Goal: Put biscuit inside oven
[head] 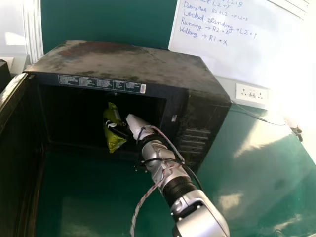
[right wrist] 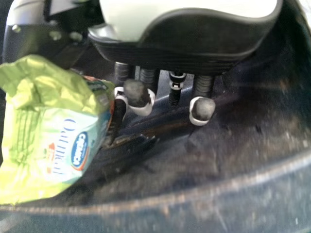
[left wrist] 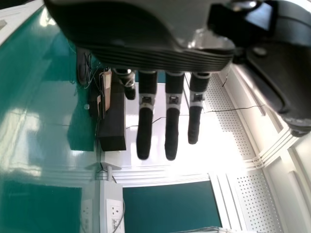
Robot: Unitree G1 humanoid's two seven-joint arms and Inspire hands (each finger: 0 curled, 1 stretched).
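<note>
Biscuit packet [head: 112, 142], green and crinkled: caught in the right hand [head: 137, 126], within the mouth of the oven [head: 118, 59]. Grasped between thumb and fingers, not released; curled firmly enough at the fingers to bring some tips round towards the wrist camera. Crossed at its middle by a dark finger in the head view, and set on the far side of the wrist from the forearm. Cannot tell whether touching the oven floor below the hand. Also visible from the head: the oven's open door [head: 17, 148], well to the left of that hand, and the green desk [head: 256, 158] under and around the oven. Seen close up in the right wrist view instead: printed front of the packet, beside the palm on the thumb side, and a dark, scuffed surface [right wrist: 228, 141] with a brownish edge beyond the fingertips. In the left wrist view: left hand [left wrist: 146, 51], relaxed and holding nothing, fingers [left wrist: 172, 126] straight, near a socket plate [left wrist: 115, 213].
</note>
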